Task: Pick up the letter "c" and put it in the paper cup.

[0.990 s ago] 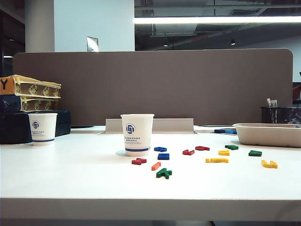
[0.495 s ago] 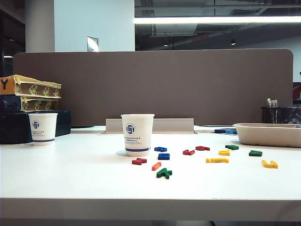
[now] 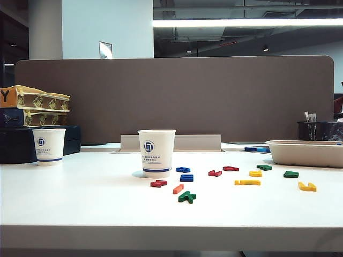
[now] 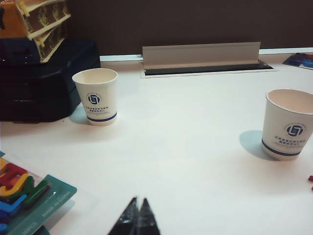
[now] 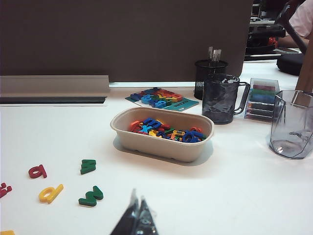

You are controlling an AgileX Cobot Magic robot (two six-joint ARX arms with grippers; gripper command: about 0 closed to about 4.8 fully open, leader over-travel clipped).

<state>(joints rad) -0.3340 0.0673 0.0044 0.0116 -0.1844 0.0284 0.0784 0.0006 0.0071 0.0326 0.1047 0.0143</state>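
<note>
Letter "c" not discernible; paper cup point(image 3: 156, 152) upright on table point(image 3: 80, 198); left gripper point(image 4: 137, 219) and right gripper point(image 5: 137, 217) both closed, empty, above table.

paper cup point(image 3: 156, 153): matt paper | table point(image 3: 80, 198): smooth white | tray point(image 5: 161, 147): matt pulp
</note>
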